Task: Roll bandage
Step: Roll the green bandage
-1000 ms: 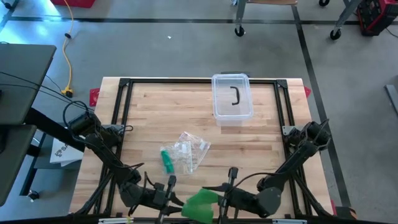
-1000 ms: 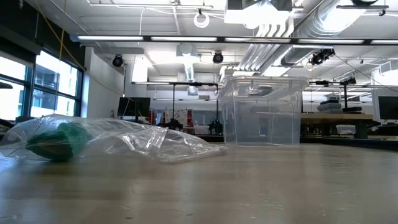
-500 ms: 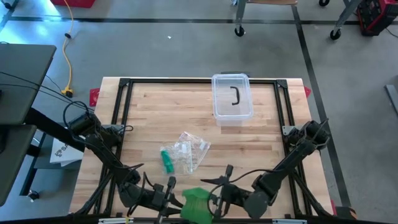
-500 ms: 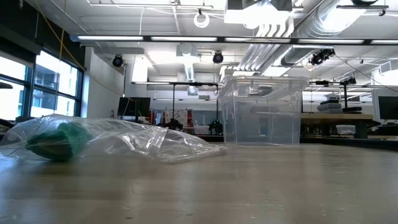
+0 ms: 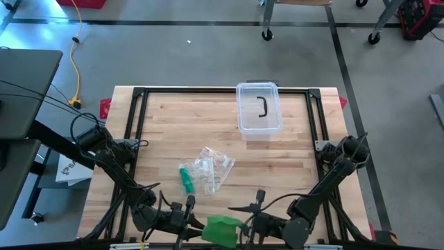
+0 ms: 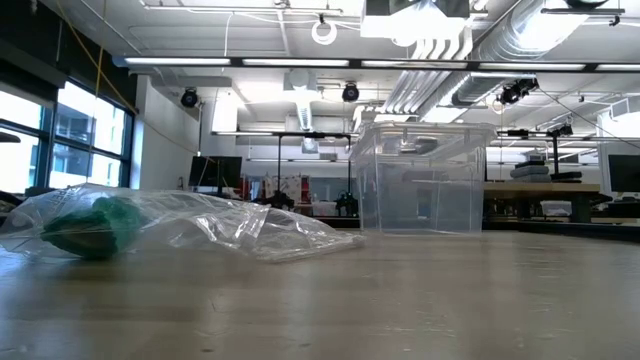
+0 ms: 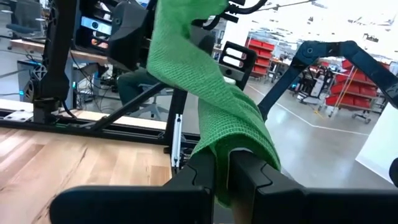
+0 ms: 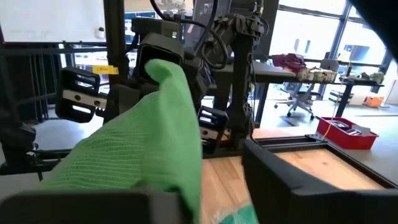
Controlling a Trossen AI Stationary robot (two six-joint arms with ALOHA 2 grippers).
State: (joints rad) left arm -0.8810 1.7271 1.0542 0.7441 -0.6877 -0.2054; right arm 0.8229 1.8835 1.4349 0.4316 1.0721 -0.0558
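Note:
A green mesh bandage (image 5: 222,229) hangs between my two grippers at the table's near edge, clear of the wood. My left gripper (image 5: 196,226) is shut on its left end. My right gripper (image 5: 244,226) stands open at its right end, and the bandage (image 8: 149,143) fills part of the gap between its fingers. Both grippers point level, toward each other. Neither gripper nor the bandage shows in the low view. My left gripper pinches the bandage's end (image 7: 227,146) between its two shut fingers, coming level from the table's left. Several gathered layers bulge around the fingertips. The strip runs on, loosely twisted and slack, toward the other gripper. My right gripper has the bandage lying against the inner side of one finger (image 8: 93,208). The other finger (image 8: 292,180) stands apart from it, with table showing in the gap.
A clear plastic bag (image 5: 211,168) with a green roll (image 5: 186,179) lies mid-table, large in the low view (image 6: 170,225). A clear lidded box (image 5: 259,110) stands at the far edge and also shows in the low view (image 6: 420,178). A black frame (image 5: 139,92) borders the table.
My right gripper swung toward the table's left and then came back and sank a little. The bandage's right part, which stood up in a broad peak a second ago, now lies lower and more compact between the grippers. My left gripper has kept its hold.

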